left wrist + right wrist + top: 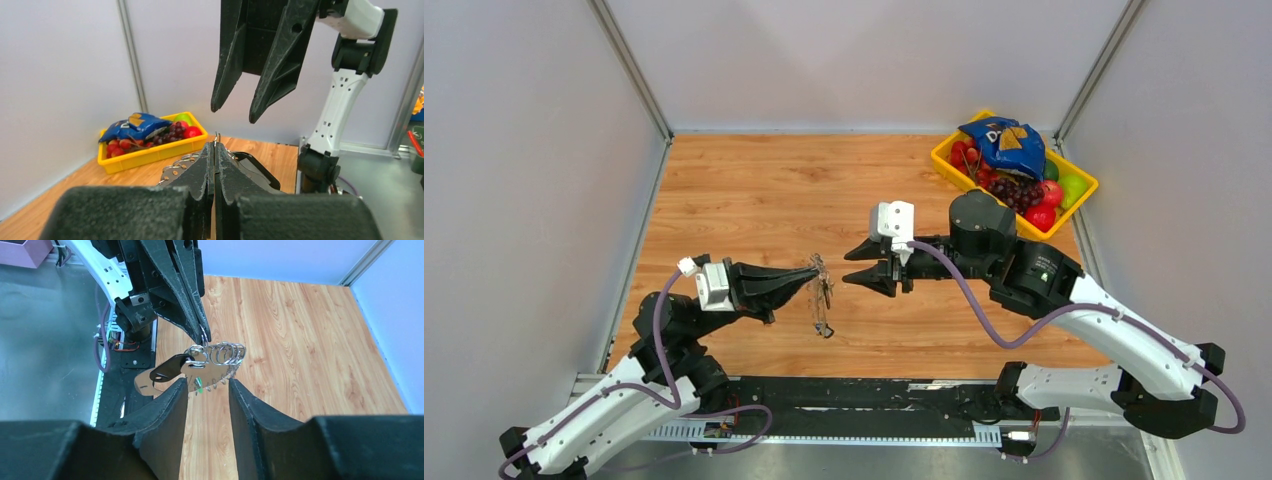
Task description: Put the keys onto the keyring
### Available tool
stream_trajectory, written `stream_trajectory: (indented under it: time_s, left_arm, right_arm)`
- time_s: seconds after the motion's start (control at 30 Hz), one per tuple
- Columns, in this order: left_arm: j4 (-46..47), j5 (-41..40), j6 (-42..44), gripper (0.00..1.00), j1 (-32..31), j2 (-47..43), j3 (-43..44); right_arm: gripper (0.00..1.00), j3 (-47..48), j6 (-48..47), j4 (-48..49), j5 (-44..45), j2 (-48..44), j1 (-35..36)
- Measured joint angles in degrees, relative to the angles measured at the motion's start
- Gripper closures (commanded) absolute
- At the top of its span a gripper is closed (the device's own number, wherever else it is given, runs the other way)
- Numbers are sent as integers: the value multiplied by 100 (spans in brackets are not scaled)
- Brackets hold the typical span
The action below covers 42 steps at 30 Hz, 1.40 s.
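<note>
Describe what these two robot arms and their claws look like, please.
The left arm and right arm have white shells with black joints. A purple cable loops along each. A small white camera box sits on each wrist. The left gripper and right gripper are matte black, each with two tapering, pointed fingers.

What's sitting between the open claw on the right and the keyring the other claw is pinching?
Nothing. The top view shows only bare wooden table between the right gripper and the keyring pinched by the left gripper.
</note>
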Motion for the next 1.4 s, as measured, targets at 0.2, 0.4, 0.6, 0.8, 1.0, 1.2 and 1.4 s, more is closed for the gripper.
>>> stream_trajectory:
  time_s: [0.2,0.4,0.6,0.8,1.0,1.2,1.4]
  left_arm:
    - [656,247,-527,100,0,210,0]
    - [1117,503,-988,100,0,374,0]
    - [1493,629,-1342,100,0,417,0]
    - [2190,643,-1738,100,0,538,-20]
    - [2962,507,-2087,100,0,662,-162]
    - [3576,328,-2310,100,0,758,-179]
    - [4138,81,-2483,100,0,793,-186]
  right_arm:
    - [63,2,-201,13,-96,-7,4]
    - [65,28,-304,50,-286,-7,7]
    - [70,177,-282,210,-592,-7,24]
    - [76,385,-125,546,-778,-2,46]
    - [77,756,138,769,-894,190,66]
    - [77,1200,448,898,-1073,546,74]
    - [76,1331,658,935,-1261,776,120]
